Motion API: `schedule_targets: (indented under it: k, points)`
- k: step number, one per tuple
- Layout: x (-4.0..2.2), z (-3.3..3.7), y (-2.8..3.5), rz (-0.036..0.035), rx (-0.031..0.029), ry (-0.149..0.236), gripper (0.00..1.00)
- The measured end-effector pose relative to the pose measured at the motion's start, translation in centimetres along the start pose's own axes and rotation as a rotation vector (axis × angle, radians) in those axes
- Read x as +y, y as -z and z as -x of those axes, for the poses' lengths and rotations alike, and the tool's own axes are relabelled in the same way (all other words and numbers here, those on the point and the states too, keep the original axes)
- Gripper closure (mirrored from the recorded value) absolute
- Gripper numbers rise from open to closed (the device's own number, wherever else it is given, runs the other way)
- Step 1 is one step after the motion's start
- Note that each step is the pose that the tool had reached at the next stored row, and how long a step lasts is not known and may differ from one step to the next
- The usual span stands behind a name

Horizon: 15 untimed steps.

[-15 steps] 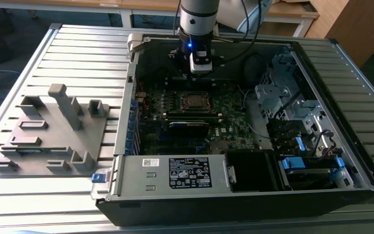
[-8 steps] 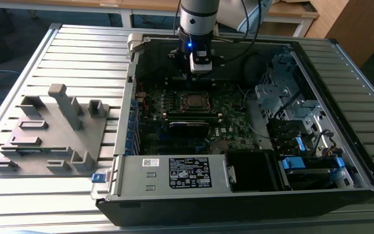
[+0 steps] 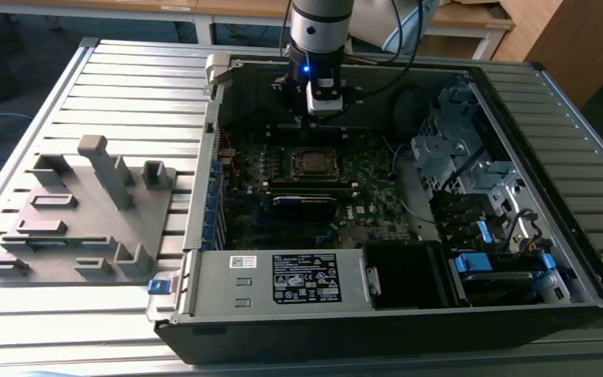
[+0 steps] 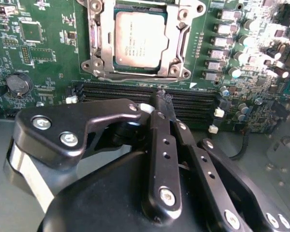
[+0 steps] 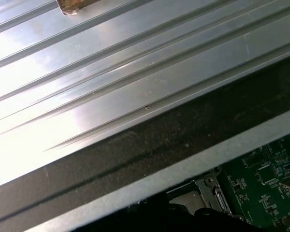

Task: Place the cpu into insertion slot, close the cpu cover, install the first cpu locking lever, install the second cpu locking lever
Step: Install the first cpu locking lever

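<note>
My jaws are drawn narrow in the second wrist view, 2 black metal fingers nearly together with nothing between them, their tips over the long black memory slots just beside the insertion slot. The finger links are matte black, bolted with bright screws. Past the memory slots lies the cpu, a flat square chip with a dull silver-grey top, seated level inside the insertion slot on the dark green circuit board. The cpu cover, a thin silvery frame with a square cut-out, lies flat around the chip. I cannot tell how the locking levers sit.

In the exterior view my arm comes down nearly upright into the open black computer case, ending beyond the insertion slot. The case rests on a ribbed silvery metal table, with a grey plastic fixture well apart from the insertion slot, toward the exterior view's left.
</note>
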<state>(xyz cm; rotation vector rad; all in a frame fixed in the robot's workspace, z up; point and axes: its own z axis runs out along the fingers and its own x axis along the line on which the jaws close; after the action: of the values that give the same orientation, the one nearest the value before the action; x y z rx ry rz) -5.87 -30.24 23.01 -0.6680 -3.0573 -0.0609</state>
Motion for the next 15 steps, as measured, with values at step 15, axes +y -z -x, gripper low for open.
schedule_targets:
  k: [15]
  points:
    - [0.2,0.47,-0.22,-0.0017,0.0024,0.068,0.89]
